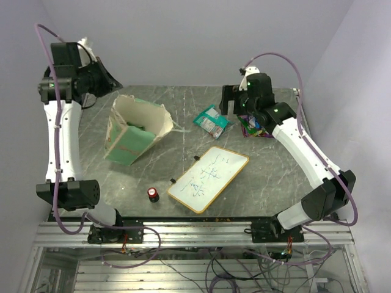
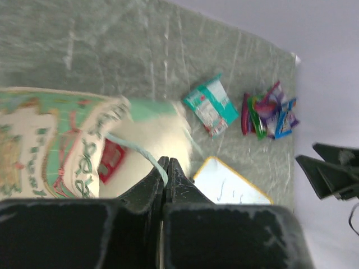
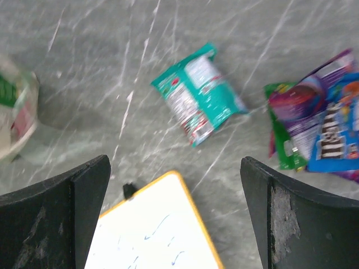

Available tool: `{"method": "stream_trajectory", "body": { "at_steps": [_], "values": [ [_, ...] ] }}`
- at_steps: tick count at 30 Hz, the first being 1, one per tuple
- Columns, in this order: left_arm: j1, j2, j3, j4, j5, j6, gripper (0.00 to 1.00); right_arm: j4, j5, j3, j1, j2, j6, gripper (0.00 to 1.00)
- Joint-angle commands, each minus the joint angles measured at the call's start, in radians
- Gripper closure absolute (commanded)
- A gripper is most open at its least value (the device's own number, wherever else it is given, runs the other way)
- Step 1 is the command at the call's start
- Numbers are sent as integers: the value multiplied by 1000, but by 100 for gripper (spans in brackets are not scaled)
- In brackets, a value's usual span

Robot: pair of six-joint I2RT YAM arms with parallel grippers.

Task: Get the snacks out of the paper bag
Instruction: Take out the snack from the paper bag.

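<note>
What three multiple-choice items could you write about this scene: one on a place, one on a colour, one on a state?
1. Where does the green-and-white packet lie?
A) on the table, between the paper bag and the heap of multicoloured packets
B) inside the paper bag
C) on top of the heap

2. What colour is the cap of the small black cylinder?
A) blue
B) red
C) white

3. In what state is the right tool?
A) shut on a packet
B) shut on a string
C) open, holding nothing

Answers:
1 A: the top view shows it alone on the stone surface between the two.
2 B: the cap shows red in the top view.
3 C: the right wrist view shows the fingers wide apart with nothing between them.
</note>
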Motion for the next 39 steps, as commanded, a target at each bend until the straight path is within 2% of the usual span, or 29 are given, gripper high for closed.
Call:
{"method": "stream_trajectory", "body": {
  "at_steps": [1,4,6,8,11,17,23,27,32,35,39],
  "values": [
    [-141,-108,-161,113,14,9,93,-48,-103,-49,40,-24,43,0],
    [-209,-244,-469,243,54,-80,93,-48,-148,-78,93,-50,8,0],
    [-236,-307,-618,289,66,-136,93,-38,-196,-100,112,-69,-18,0],
    [-247,-352,-732,319,97,-191,93,-4,-246,-138,135,-97,-40,2],
    [-260,-411,-816,368,112,-264,93,54,-289,-210,171,-142,-40,7],
    [-297,-435,-865,499,147,-371,93,129,-325,-329,216,-186,54,18],
    [-436,-356,-789,506,103,-388,93,158,-344,-373,251,-186,67,29],
    [-544,-374,-825,501,40,-427,93,288,-344,-452,258,-204,4,33],
    [-567,-490,-848,330,-113,-393,93,553,-349,-591,260,-175,-79,51],
    [-565,-546,-828,200,-248,-354,93,750,-441,-676,276,-131,-169,56],
    [-562,-589,-778,36,-411,-352,93,990,-448,-770,386,-76,-365,57]
  ]
}}
